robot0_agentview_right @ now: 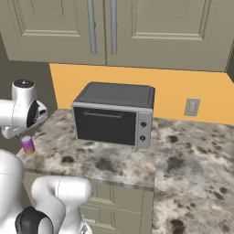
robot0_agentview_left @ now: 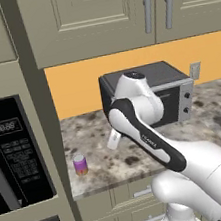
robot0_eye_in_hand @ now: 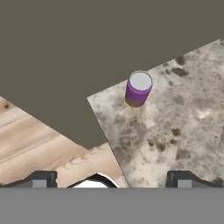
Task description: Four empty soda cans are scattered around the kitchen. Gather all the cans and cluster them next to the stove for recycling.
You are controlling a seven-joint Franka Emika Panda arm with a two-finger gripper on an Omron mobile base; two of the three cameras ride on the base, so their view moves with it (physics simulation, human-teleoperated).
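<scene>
Writing: I read none on the purple can (robot0_eye_in_hand: 138, 89) | can upright near surface (robot0_eye_in_hand: 183, 118) corner, ahead and slightly right of my claw (robot0_eye_in_hand: 112, 179) | claw wide open, empty, arm bent above it

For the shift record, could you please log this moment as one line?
claw: open, empty | purple can: upright on counter near corner | claw above, not touching | toaster oven behind

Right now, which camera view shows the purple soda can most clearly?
The hand view shows the purple soda can best: silver top and purple side, nothing in front, near the counter corner. The left base view shows it small but whole. In the right base view it is tiny, just under the arm.
</scene>
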